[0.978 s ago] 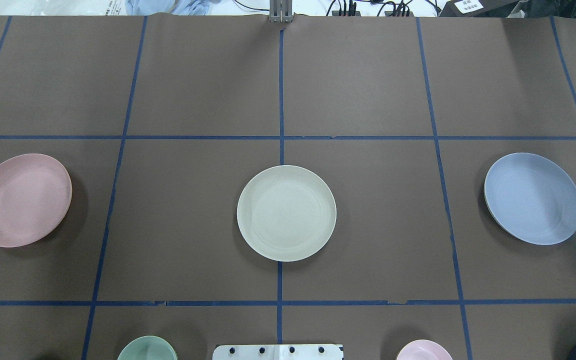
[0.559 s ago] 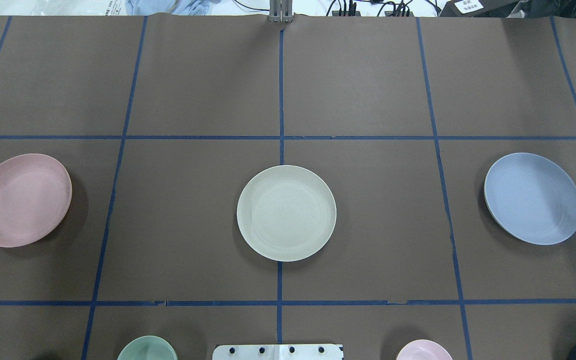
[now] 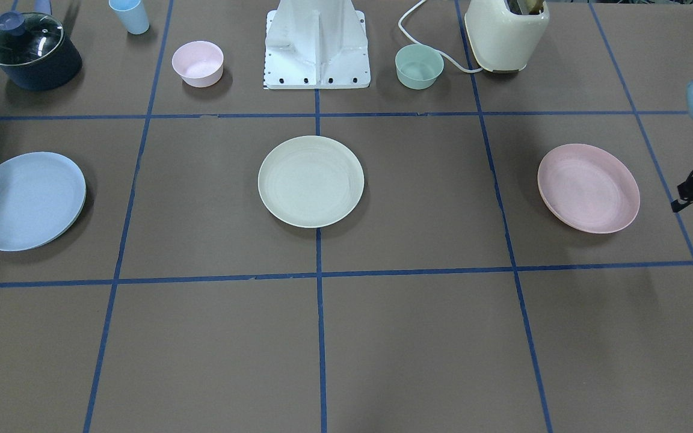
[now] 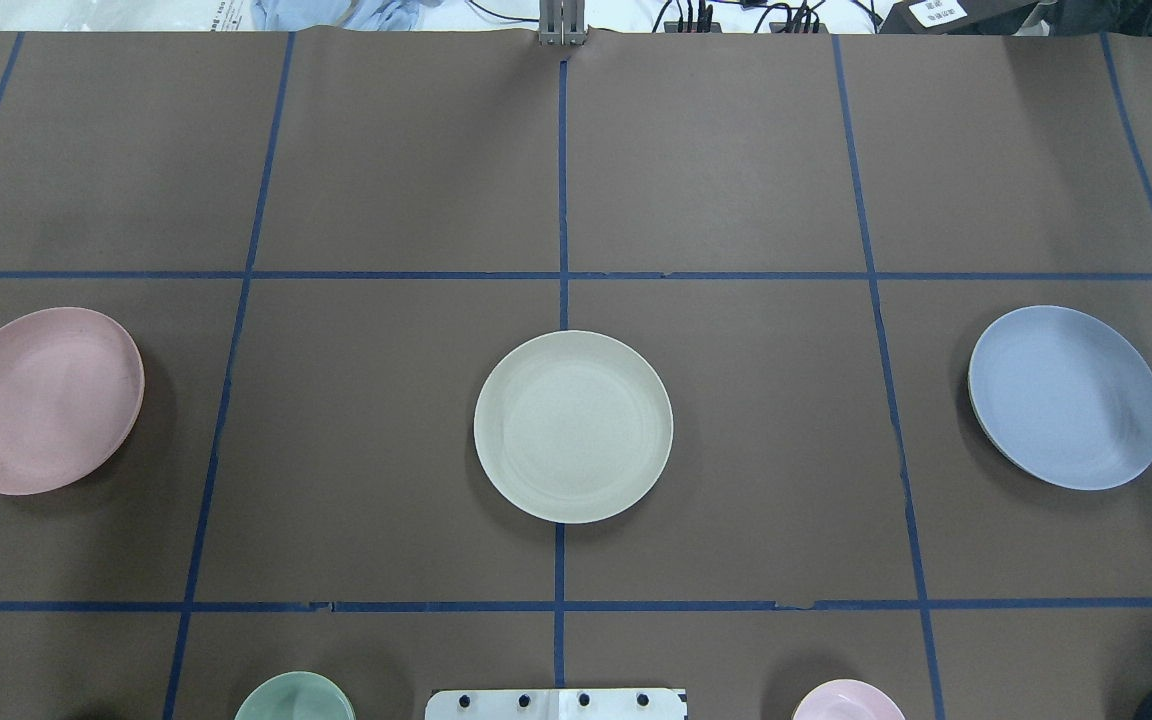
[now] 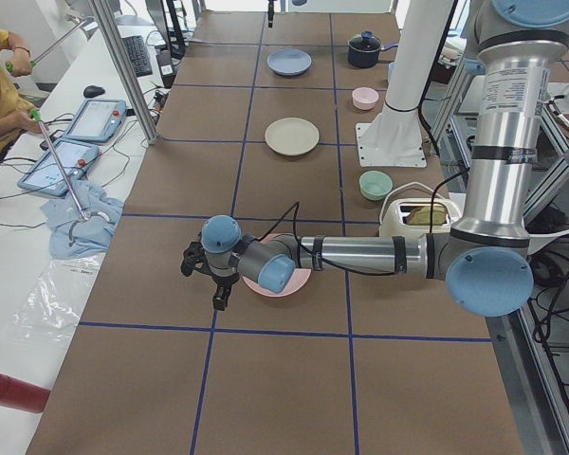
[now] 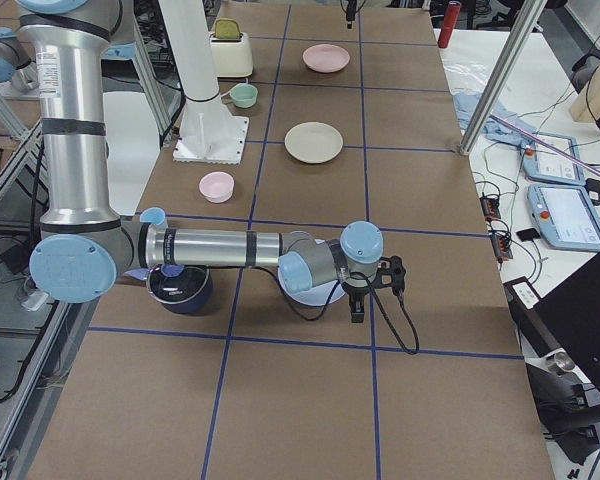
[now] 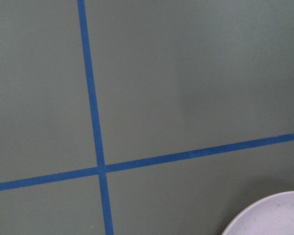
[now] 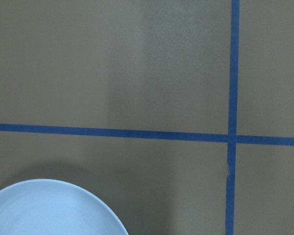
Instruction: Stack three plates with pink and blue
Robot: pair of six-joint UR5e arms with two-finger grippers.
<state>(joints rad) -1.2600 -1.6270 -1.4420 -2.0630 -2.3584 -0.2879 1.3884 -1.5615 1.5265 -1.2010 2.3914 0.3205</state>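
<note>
Three plates in one row across the table [image 4: 736, 150], unstacked.

We record the cream-white plate [image 4: 573, 426] at the table's centre, the pale pink plate [image 4: 41, 400] by the left end edge and the light blue plate [image 4: 1066, 397] by the right end edge, all well apart. Each is round, so we find no long axis or heading. Each lies flat, hollow upward, and is matte and shallow with faint concentric rings. The table surface is brown, gridded with blue tape [image 4: 562, 200]. The left gripper [image 5: 207, 275] hangs raised near the pink plate, the right gripper [image 6: 375, 285] near the blue plate. Both grippers' jaws are parted.
</note>
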